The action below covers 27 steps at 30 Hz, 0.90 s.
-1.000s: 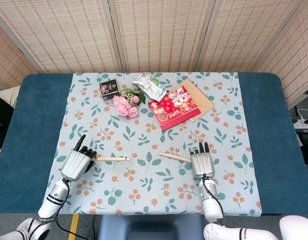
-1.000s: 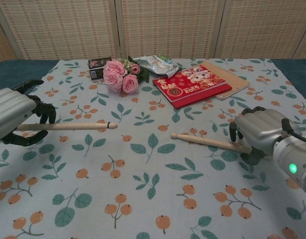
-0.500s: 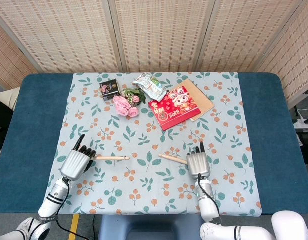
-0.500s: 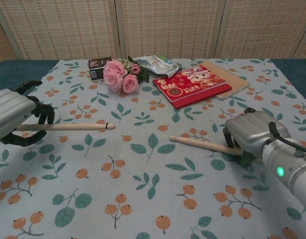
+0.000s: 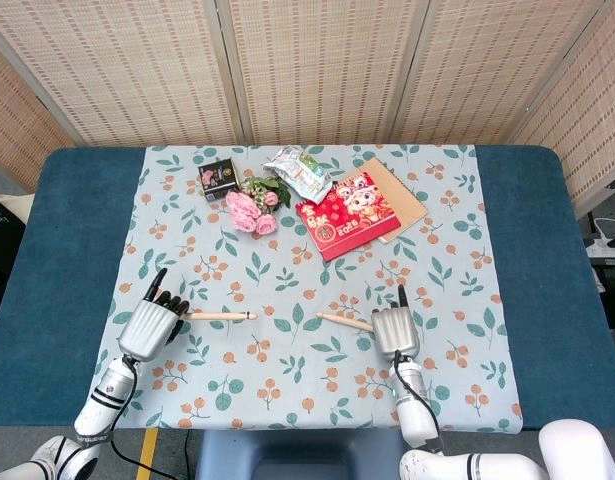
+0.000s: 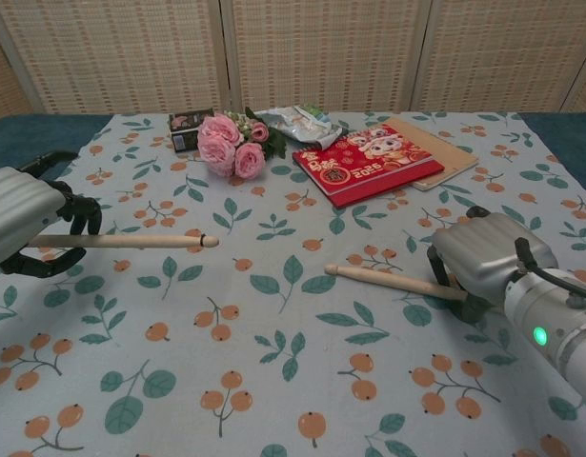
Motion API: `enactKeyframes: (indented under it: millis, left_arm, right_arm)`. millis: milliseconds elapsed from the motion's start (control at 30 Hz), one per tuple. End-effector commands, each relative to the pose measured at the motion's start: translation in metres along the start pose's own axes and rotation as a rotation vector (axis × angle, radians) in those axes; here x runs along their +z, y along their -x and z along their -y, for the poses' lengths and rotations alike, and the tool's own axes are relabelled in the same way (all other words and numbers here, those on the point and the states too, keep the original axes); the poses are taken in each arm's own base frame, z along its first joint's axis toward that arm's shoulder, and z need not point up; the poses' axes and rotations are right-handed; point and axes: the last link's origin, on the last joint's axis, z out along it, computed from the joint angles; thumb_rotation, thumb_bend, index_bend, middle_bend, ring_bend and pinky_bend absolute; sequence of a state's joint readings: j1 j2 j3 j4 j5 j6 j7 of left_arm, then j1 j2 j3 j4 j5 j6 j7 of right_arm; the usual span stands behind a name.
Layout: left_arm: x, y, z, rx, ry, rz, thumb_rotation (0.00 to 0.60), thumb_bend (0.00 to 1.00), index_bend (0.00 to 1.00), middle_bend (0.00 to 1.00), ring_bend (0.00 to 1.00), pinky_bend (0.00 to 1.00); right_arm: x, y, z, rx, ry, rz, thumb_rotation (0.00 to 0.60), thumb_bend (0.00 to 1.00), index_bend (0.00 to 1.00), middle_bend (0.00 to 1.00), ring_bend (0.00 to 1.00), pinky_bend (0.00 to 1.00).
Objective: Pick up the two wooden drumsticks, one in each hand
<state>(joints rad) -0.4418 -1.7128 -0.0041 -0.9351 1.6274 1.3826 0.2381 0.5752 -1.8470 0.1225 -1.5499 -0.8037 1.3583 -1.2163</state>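
Note:
Two pale wooden drumsticks are in play above the leaf-and-berry cloth (image 5: 287, 270). My left hand (image 5: 150, 325) (image 6: 21, 224) grips the butt of the left drumstick (image 5: 222, 316) (image 6: 121, 242), whose tip points right, a little above the cloth. My right hand (image 5: 395, 330) (image 6: 478, 265) has its fingers curled around the butt of the right drumstick (image 5: 344, 321) (image 6: 383, 280), whose tip points left. In the head view one finger of each hand sticks out straight.
At the back of the cloth lie a small dark box (image 5: 217, 178), pink roses (image 5: 251, 210), a snack bag (image 5: 299, 168), a red booklet (image 5: 347, 213) and a brown board (image 5: 399, 195) under it. Blue table cover (image 5: 62, 260) flanks the cloth.
My right hand has closed on the right drumstick and drawn it slightly left and toward me. The left hand and its drumstick have shifted a little to the left.

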Motion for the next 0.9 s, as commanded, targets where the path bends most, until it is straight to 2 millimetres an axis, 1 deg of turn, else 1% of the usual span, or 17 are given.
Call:
enactKeyframes:
  millis: [33,167,267,400,600,700,800,900]
  left_arm:
    - [0.000,0.001,0.000,0.001,0.000,0.006,0.600,0.54,0.85,0.87,0.44,0.07]
    - [-0.001,0.001,0.000,-0.003,-0.002,0.011,0.600,0.54,0.85,0.87,0.44,0.07]
    - [-0.001,0.000,0.002,-0.003,-0.008,0.012,0.600,0.54,0.86,0.88,0.44,0.07]
    - [0.006,-0.006,0.004,-0.073,-0.036,0.011,0.600,0.54,0.86,0.88,0.46,0.07]
    - [0.021,-0.021,0.010,-0.109,-0.080,-0.022,0.600,0.54,0.86,0.88,0.46,0.08]
    - [0.029,-0.029,0.015,-0.140,-0.110,-0.029,0.600,0.54,0.86,0.88,0.47,0.08]
    - [0.039,-0.036,0.017,-0.233,-0.145,-0.018,0.600,0.54,0.87,0.89,0.47,0.08]
    - [0.048,-0.042,0.010,-0.355,-0.155,0.005,0.600,0.54,0.87,0.89,0.48,0.09]
  right_arm:
    - [0.000,0.004,-0.002,-0.019,0.003,0.015,0.600,0.34,0.87,0.69,0.39,0.00]
    - [0.001,0.006,-0.003,-0.012,-0.001,0.020,0.600,0.37,0.91,0.72,0.42,0.00]
    - [0.001,0.008,-0.008,0.003,-0.008,0.000,0.600,0.40,0.96,0.77,0.47,0.00]
    - [-0.005,0.002,-0.017,0.054,-0.046,-0.053,0.600,0.40,0.96,0.77,0.48,0.00]
    - [-0.021,-0.023,-0.024,0.145,-0.114,-0.146,0.600,0.40,0.96,0.77,0.48,0.00]
    - [-0.030,-0.037,-0.026,0.226,-0.156,-0.188,0.600,0.40,0.96,0.77,0.48,0.00]
    - [-0.035,-0.048,-0.022,0.292,-0.201,-0.234,0.600,0.40,0.96,0.77,0.48,0.00]
    - [-0.037,-0.056,-0.011,0.333,-0.245,-0.261,0.600,0.40,0.96,0.77,0.48,0.00]
